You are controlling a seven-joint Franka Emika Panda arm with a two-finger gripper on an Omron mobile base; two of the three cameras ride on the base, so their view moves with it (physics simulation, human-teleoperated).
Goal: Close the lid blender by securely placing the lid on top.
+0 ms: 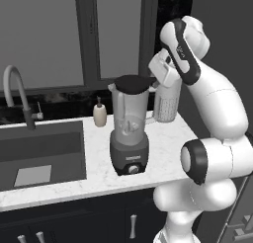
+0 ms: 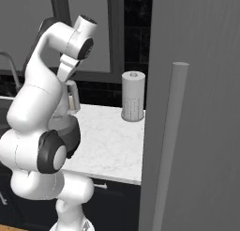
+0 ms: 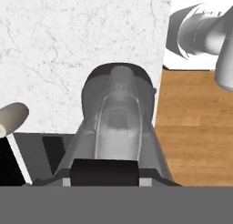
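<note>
- Just beside the jaws (image 1: 154,78), to their left in the left base view, the lid (image 1: 134,82) is sitting across the top of the blender (image 1: 129,133), which is standing on the white marbled counter (image 1: 163,158) between the sink (image 1: 42,160) and the paper-towel roll (image 2: 132,102).
- The lid is looking roughly level on the jar's rim, but I cannot tell whether it is pressed fully home or only resting there.
- The hand is hanging at rim height with its white body against the lid's right edge; whether the jaws are spread or pinching the lid is something I cannot tell, since the fingers are not showing clearly.
- Below the jaws in the hand view, the blender (image 3: 117,127) is stretching away down to its dark base, with a black edge across the jar's mouth that is probably the lid.
- Judging by its look, the lid is light, thin and stiff, and likely a little slick; the small tab or the outer edge is seeming the best place to take hold, with a straight downward push to seat it.
- The clear jar is looking rigid but top-heavy, so a sideways shove could be tipping it.
- A small pale mark is showing on the blender's base above the knob, too small to read; a soap bottle (image 1: 100,113) is standing further left, unlabelled.
</note>
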